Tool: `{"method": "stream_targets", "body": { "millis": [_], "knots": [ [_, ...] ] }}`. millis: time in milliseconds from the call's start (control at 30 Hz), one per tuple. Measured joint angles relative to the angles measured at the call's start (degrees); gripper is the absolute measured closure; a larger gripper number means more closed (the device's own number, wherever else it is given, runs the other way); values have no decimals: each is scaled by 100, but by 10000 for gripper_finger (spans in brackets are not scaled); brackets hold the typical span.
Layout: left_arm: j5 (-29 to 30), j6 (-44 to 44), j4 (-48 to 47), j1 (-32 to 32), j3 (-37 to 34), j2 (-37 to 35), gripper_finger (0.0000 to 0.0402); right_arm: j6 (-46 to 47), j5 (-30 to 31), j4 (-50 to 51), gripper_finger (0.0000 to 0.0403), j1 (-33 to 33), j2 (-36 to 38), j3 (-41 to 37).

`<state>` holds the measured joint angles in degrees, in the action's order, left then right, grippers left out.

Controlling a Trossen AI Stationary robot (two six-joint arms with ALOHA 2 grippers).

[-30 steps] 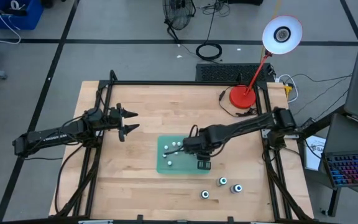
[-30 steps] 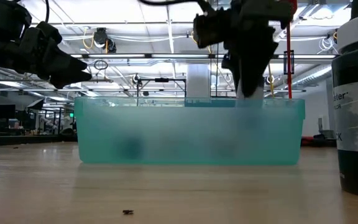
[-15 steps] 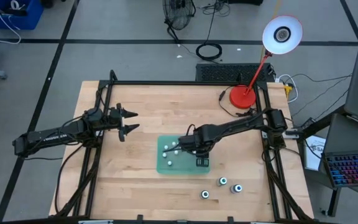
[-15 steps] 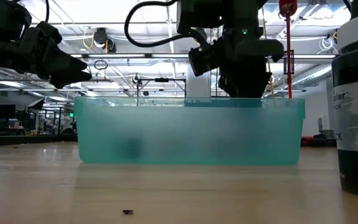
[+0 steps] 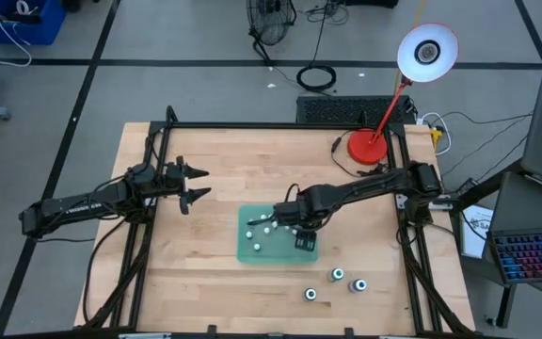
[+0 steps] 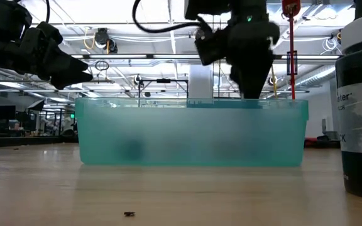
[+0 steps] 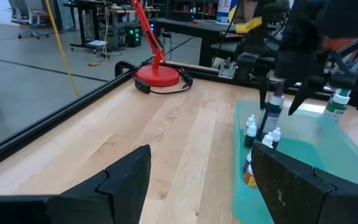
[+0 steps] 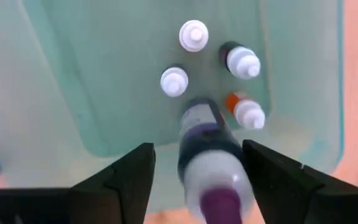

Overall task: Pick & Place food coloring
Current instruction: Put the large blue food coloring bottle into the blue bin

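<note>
Hovering over the green tray (image 5: 252,252), the right end effector (image 5: 301,232) has spread its fingers within the last second, and the purple-capped bottle (image 8: 209,157) that sat between them now stands free, the dark fingers (image 8: 118,180) clear on either side. That reads as a release: this food coloring bottle appears delivered into the tray, joining several small bottles (image 8: 193,35) already there. Three bigger bottles (image 5: 337,275) wait on the tabletop (image 5: 224,169) near the front edge. The left end effector (image 5: 194,185) idles, fingers apart, well left of the tray. Both wrist views show the gaps beside the bottle; the low view shows merely the tray wall.
</note>
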<state>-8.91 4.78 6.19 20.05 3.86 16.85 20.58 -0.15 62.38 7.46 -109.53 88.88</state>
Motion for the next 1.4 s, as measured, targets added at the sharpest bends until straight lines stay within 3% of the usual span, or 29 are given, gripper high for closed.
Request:
{"method": "stream_targets", "body": {
  "millis": [100, 267, 433, 633, 933, 1033, 1400],
  "knots": [
    [0, -1, 3, 0, 0, 0, 128, 546, -361, 410, 183, 9, 233, 0],
    [0, 0, 1, 0, 0, -1, 128, 2367, -1477, 1688, 199, 255, 728, 0],
    [0, -2, 1, -1, 0, 1, 128, 4019, -1826, 2402, 202, 972, 1158, -1],
    [0, 0, 3, 0, 0, 1, 128, 5416, -1722, 1894, 202, 2050, 1296, -2],
    [0, 0, 3, 0, 0, -1, 128, 6672, -538, 1448, 200, 3287, 1294, -218],
    [0, -1, 3, -2, 0, -1, 128, 6850, -286, 1040, 200, 3508, 1287, -499],
    [0, 0, 3, -2, 0, -1, 128, 6998, -305, -887, 200, 3685, 1274, -1921]
  ]
}}
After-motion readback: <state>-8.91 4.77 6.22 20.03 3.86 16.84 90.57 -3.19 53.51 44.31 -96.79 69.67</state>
